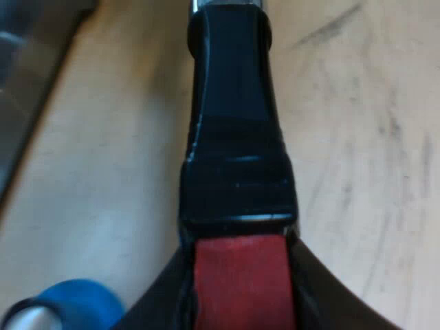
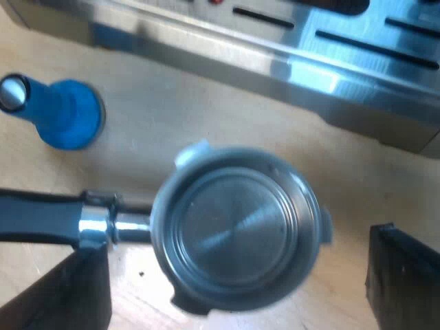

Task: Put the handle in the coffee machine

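holder: round steel filter holder with dark, red-ended handle over wooden desk, steel espresso machine at twelve o'clock | left tool clamped on handle's red end | right tool spread wide astride holder | handling: probably heavy, rigid, slick; grip the handle

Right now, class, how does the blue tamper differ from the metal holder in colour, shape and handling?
Colour: the tamper is blue; the holder is bare metal with a dark handle ending in red. Shape: the tamper is short and stubby; the holder is an open round cup on a long handle. Handling: the tamper sits free on the table; the left gripper grips the holder's red end. Both are outside the machine.
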You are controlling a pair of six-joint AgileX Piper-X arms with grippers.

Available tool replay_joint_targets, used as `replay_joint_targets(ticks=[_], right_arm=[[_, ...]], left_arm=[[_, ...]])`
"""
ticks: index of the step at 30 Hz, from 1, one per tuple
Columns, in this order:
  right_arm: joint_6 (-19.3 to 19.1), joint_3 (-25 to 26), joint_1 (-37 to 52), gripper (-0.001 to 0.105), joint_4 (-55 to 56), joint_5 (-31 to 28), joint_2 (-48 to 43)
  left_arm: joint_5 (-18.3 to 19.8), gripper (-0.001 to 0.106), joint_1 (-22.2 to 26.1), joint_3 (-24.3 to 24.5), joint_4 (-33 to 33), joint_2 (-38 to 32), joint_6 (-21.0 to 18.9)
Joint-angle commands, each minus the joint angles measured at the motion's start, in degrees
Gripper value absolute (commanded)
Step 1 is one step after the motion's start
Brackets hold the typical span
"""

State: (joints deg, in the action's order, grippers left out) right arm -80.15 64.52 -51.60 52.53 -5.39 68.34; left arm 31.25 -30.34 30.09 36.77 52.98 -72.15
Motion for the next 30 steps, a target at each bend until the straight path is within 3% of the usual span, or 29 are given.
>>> replay_joint_targets(ticks=[1,9,13,21,30], right_arm=[[-1.00,1.15,-0.02,0.077,0.07,-0.39,-0.55],[-1.00,1.28,-1.13,0.077,0.07,-0.88,-0.77],[-1.00,1.44,-5.06,0.077,0.07,-4.28,-1.29],[-1.00,1.44,-13.52,0.077,-0.28,-14.07,-1.90],[-1.00,1.44,-21.46,0.077,-8.46,-24.98,-1.90]], left_arm=[[1.61,0.000,1.16,0.38,-0.89,-2.09,-0.42],[1.61,0.000,5.64,0.38,1.92,-5.11,-0.42],[1.61,0.000,9.27,0.38,2.79,-6.53,-0.42],[1.61,0.000,14.88,0.38,4.51,-8.67,-0.28],[1.61,0.000,20.92,1.01,7.75,-9.67,4.01]])
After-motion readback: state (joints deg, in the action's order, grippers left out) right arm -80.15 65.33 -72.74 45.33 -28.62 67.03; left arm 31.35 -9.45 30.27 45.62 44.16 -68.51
